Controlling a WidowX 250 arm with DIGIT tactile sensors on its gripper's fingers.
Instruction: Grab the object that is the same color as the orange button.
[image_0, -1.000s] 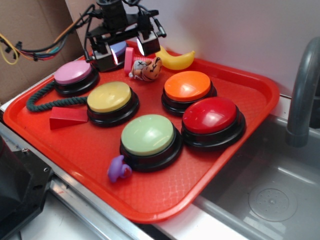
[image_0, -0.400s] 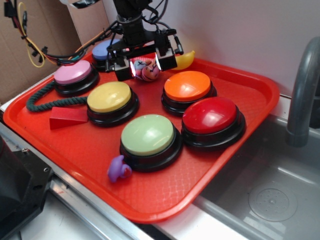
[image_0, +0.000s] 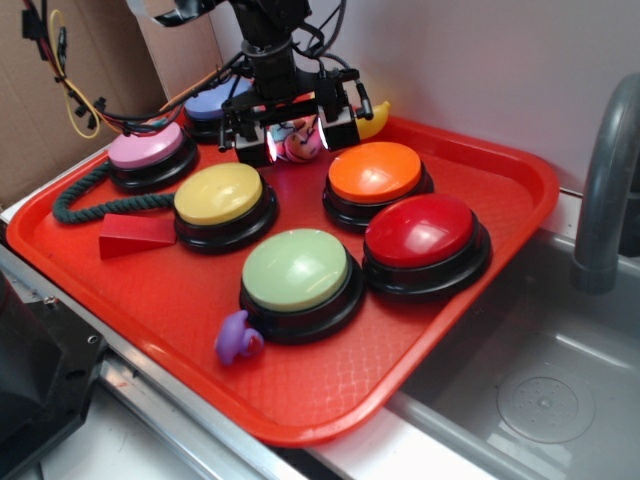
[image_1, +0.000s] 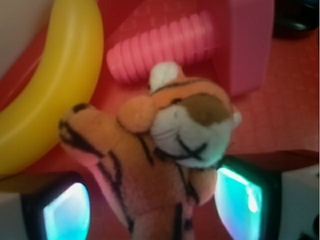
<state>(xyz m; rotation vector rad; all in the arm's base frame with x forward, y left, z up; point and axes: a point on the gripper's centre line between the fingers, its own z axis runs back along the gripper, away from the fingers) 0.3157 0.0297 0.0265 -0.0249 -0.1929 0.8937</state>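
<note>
A: Tiger toy (image_1: 165, 150) lies at the tray's (image_0: 480, 170) far edge, between the banana (image_1: 45, 85) and the pink screw (image_1: 165, 45).

B: And the end effector (image_0: 292, 135)?

A: It straddles the toy, fingers (image_1: 240, 195) spread on either side, nothing clamped. The orange button (image_0: 376, 172) sits just beside it.

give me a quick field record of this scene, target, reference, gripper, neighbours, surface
target: tiger plush, orange and white with dark stripes
reference: orange button
gripper: gripper open, fingers either side of the plush, not yet closed on it
neighbours: yellow banana and pink screw just beyond the plush
surface: red tray
stage: poised to grasp
</note>
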